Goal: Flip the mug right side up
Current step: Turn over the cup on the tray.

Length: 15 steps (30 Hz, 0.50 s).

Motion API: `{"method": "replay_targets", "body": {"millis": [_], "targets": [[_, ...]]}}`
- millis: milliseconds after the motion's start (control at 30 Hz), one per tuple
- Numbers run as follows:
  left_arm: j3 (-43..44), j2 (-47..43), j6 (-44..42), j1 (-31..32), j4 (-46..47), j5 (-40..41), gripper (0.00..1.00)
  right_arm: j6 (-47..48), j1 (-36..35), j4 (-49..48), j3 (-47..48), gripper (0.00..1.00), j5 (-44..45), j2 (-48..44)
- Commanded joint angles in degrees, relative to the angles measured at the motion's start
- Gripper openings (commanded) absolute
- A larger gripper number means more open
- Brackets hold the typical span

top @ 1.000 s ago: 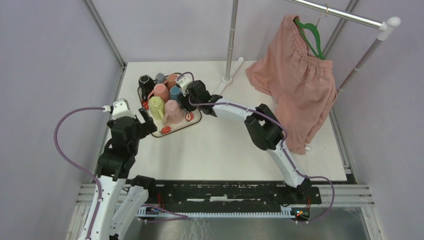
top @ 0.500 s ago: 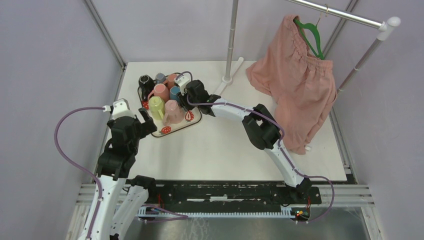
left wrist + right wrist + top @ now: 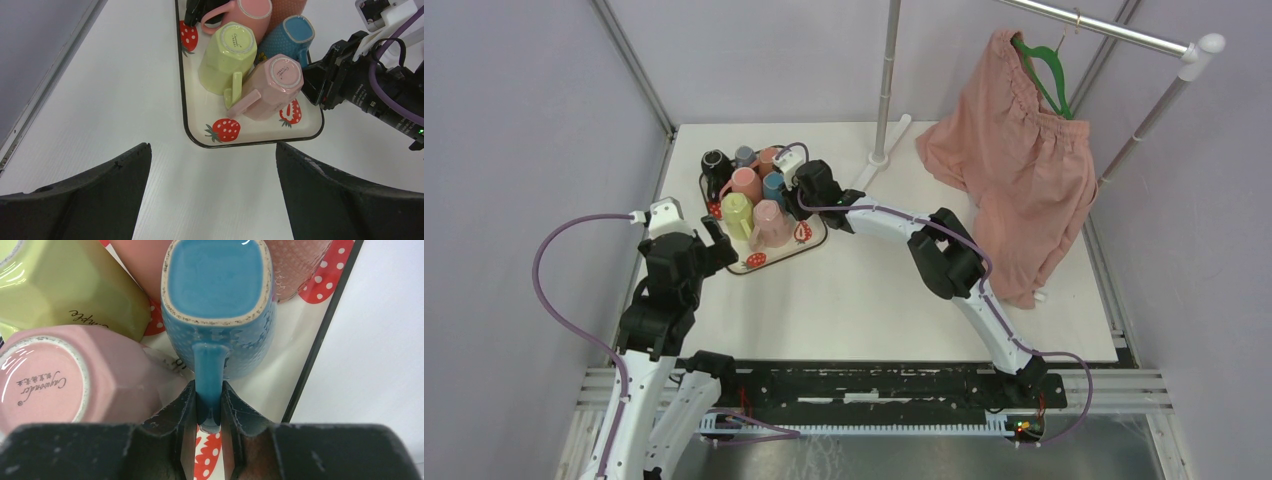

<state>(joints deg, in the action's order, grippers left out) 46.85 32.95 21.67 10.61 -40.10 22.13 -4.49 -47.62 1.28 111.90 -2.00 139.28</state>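
Note:
A blue mug [image 3: 215, 300] stands upside down on the strawberry tray [image 3: 320, 350], base up, handle toward me. My right gripper [image 3: 207, 395] is shut on the mug's handle [image 3: 207, 375]. In the top view the blue mug [image 3: 774, 184] sits at the tray's right side with the right gripper [image 3: 796, 194] against it. My left gripper [image 3: 212, 165] is open and empty, above the table just in front of the tray [image 3: 250, 140].
The tray also holds an upside-down green mug [image 3: 227, 57], pale pink mug [image 3: 275, 85], salmon mug [image 3: 250, 12], and several others at the back [image 3: 729, 160]. A clothes rack pole [image 3: 886, 80] and pink garment [image 3: 1014, 160] stand at the back right.
The right gripper has edged slightly left toward the mugs. The left arm has not moved.

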Motion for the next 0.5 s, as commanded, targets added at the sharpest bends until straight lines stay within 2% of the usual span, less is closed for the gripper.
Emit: {"method": "replay_targets", "body": {"millis": [0, 167, 467], "targets": [[0.0, 0.0, 1.1, -0.3, 2.5, 0.0, 1.0, 0.4, -0.3, -4.2, 1.2, 0.18, -0.7, -0.4], [0.0, 0.1, 1.1, -0.4, 2.5, 0.0, 1.0, 0.9, -0.3, -6.0, -1.4, 0.0, -0.4, -2.0], [0.0, 0.2, 1.2, -0.5, 2.4, 0.5, 1.0, 2.0, -0.3, -9.1, -4.7, 0.0, 1.4, -6.0]]}}
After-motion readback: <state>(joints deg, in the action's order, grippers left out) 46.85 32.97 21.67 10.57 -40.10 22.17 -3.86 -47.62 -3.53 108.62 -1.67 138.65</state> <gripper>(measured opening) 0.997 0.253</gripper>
